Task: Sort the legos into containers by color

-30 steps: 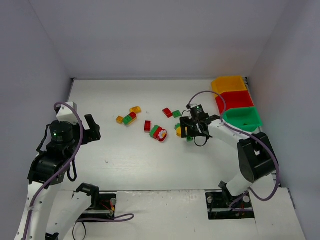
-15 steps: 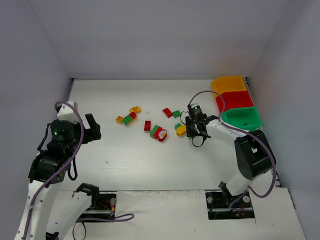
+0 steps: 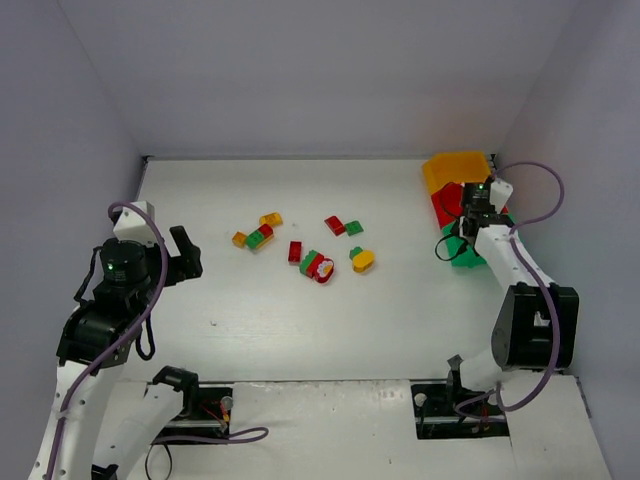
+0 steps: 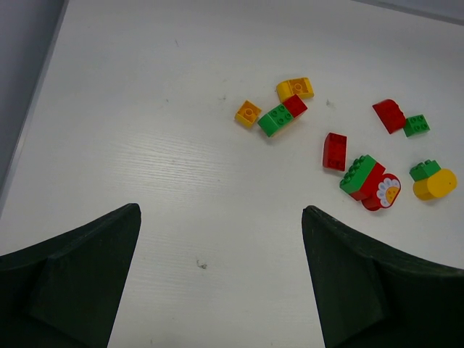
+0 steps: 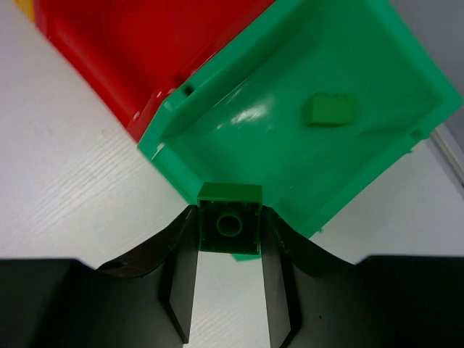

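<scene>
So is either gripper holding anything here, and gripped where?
The right gripper pinches a small green plastic brick by its two opposite sides, over the green plastic bin's rim. The left gripper holds nothing.

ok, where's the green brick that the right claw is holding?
Right wrist view: the green brick is clamped in the right claw, over the edge of the green bin, which sits beside the red bin.

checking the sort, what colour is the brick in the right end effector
The brick is green, clearest in the right wrist view.
</scene>
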Tool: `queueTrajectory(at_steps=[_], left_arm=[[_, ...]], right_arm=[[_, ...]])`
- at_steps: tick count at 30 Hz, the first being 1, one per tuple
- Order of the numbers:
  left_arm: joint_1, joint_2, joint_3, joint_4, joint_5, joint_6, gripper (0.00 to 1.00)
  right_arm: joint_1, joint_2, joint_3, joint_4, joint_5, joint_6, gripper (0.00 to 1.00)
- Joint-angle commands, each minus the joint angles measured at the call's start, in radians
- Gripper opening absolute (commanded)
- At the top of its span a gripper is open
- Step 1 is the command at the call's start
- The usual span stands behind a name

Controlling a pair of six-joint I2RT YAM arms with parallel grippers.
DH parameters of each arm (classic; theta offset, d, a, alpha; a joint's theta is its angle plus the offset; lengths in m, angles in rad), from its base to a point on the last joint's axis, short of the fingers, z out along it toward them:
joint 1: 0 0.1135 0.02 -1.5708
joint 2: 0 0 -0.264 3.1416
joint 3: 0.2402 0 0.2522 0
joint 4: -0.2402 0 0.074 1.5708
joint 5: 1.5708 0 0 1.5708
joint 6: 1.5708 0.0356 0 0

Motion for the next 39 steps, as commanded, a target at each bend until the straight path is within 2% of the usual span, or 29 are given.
queueTrajectory(at_steps=[1,3,4,5,6,8,10,13,16,17,21,28,33,39], left_arm=[[-0.008,0.014,0.023,0.07,0.014,0.02,0.86],[-0.01,0.016,0.025,0.073,0.02,0.02,0.86],[-0.01,0.014,0.025,0.072,0.02,0.02,0.86],[-0.01,0.014,0.022,0.072,0.021,0.019,0.85],[-0.01,0.014,0.017,0.073,0.023,0.02,0.86],[-0.011,0.011,0.016,0.069,0.021,0.02,0.86],[-0.011,0.011,0.016,0.062,0.021,0.02,0.86],[-0.011,0.013,0.017,0.061,0.015,0.02,0.86],[-0.011,0.022,0.02,0.064,0.015,0.02,0.86],[-0.011,0.023,0.023,0.064,0.017,0.02,0.86],[-0.011,0.031,0.026,0.059,0.021,0.022,0.86],[-0.011,0.026,0.042,0.018,0.004,0.027,0.86],[-0.011,0.022,0.051,-0.017,-0.008,0.03,0.86],[-0.011,0.008,0.051,-0.039,-0.009,0.022,0.86]], right_arm=[[-0.044,0.034,0.082,-0.008,0.087,0.059,0.06],[-0.061,0.067,0.119,-0.008,0.102,0.059,0.16],[-0.078,0.078,0.13,-0.009,0.105,0.058,0.29],[-0.084,0.103,0.15,-0.013,0.104,0.055,0.37],[-0.09,0.112,0.157,-0.016,0.105,0.05,0.53],[-0.095,0.126,0.174,-0.02,0.101,0.047,0.66],[-0.09,0.124,0.183,-0.02,0.067,0.027,0.73],[-0.043,0.098,0.2,0.0,-0.048,-0.025,0.74],[0.071,0.083,0.206,0.091,-0.181,-0.141,0.72],[0.094,0.087,0.211,0.105,-0.277,-0.169,0.72],[0.195,0.152,0.275,0.126,-0.43,-0.244,0.75],[0.319,0.342,0.372,0.135,-0.508,-0.31,0.79],[0.362,0.46,0.43,0.133,-0.537,-0.327,0.81],[0.396,0.525,0.446,0.135,-0.518,-0.329,0.82]])
